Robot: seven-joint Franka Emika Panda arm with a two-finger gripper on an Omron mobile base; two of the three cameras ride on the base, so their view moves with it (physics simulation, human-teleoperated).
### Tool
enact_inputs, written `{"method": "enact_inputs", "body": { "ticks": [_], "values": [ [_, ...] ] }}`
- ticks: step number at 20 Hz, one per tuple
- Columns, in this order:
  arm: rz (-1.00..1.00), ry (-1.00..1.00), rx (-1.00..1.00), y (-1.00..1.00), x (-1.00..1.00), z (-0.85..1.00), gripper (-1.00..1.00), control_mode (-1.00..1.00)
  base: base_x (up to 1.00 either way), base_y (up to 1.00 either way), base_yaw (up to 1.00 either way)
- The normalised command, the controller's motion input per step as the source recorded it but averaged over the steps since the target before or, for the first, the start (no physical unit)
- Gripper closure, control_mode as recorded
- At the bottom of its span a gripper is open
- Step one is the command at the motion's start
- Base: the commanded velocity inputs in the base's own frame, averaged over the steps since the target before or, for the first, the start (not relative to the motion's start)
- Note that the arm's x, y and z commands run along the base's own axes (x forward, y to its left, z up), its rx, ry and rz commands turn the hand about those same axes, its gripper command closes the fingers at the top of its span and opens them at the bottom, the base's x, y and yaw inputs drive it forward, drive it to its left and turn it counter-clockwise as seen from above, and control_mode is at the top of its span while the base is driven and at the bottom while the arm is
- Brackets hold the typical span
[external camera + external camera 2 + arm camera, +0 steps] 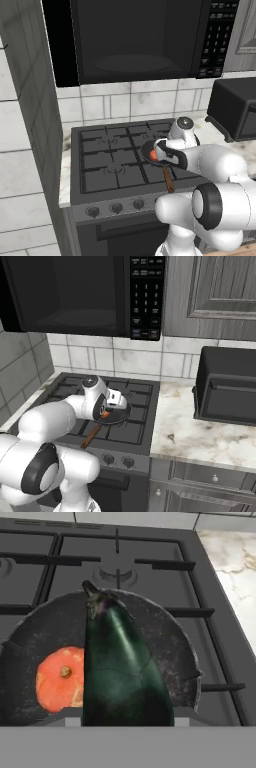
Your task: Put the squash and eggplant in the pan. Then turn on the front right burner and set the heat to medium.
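Observation:
The dark skillet (pixel 167 637) sits on the stove's front right grate, its brown wooden handle (pixel 168 180) pointing toward the stove front. An orange squash (pixel 60 679) lies inside the pan on its left side. A long dark green-purple eggplant (pixel 122 667) hangs over the middle of the pan, stem end away from the hand, held in my gripper (pixel 127 719), whose fingertips show on either side of it. From the base views the gripper (pixel 162 151) hovers just above the pan (pixel 119 417). The front right burner is hidden under the pan.
Behind the pan is the rear right burner (pixel 116 576). Round grey knobs (pixel 116 207) line the stove front (pixel 128 461). A marble counter (pixel 200 431) with a black toaster oven (pixel 227 388) lies to the right, and a microwave (pixel 135 40) hangs overhead.

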Motion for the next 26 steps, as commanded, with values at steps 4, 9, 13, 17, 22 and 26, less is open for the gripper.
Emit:
{"method": "enact_inputs", "body": {
  "ticks": [4,9,13,17,22,26],
  "values": [
    [0.0,0.0,0.0,0.0,0.03,-0.14,1.0,-1.0,0.0,0.0,0.0],
    [0.0,0.0,0.0,0.0,0.0,-0.2,1.0,-1.0,0.0,0.0,0.0],
    [0.0,0.0,0.0,0.0,-0.01,0.0,-1.0,-1.0,0.0,0.0,0.0],
    [0.0,0.0,0.0,0.0,0.0,0.0,-1.0,-1.0,0.0,0.0,0.0],
    [0.0,0.0,0.0,0.0,0.0,0.02,-1.0,-1.0,0.0,0.0,0.0],
    [0.0,-0.01,0.0,0.0,0.0,0.38,-1.0,-1.0,0.0,0.0,0.0]
  ]
}}
